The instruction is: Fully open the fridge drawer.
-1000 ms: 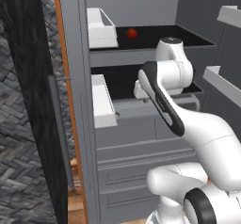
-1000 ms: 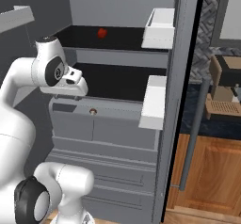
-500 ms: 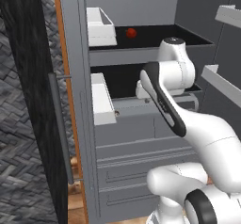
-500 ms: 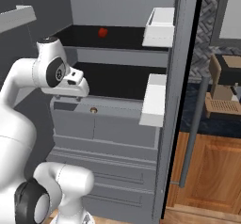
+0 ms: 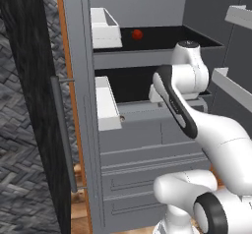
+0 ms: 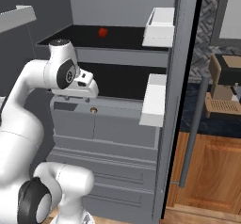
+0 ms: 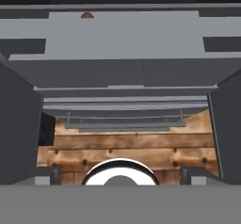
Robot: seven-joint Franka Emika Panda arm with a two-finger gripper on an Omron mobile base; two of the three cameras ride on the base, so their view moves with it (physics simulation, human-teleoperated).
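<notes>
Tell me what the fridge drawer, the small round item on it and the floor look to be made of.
The wide plain grey fridge drawer: matte plastic or painted metal, flat and even with no shine. The small round loose item on it: tan; too small to tell. The brown plank floor: wood, with grain and knots.

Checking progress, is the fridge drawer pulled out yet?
Not visibly: the fridge drawer front sits about level with the grey fronts below.

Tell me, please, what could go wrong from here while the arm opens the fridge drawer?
1. The small round thing on the fridge drawer is a loose item, not a knob to grip, and the open jaws are not around the drawer front; closing now would likely miss.
2. The white door bin hangs close beside the drawer front, so the hand might brush it when pulling outward.
</notes>
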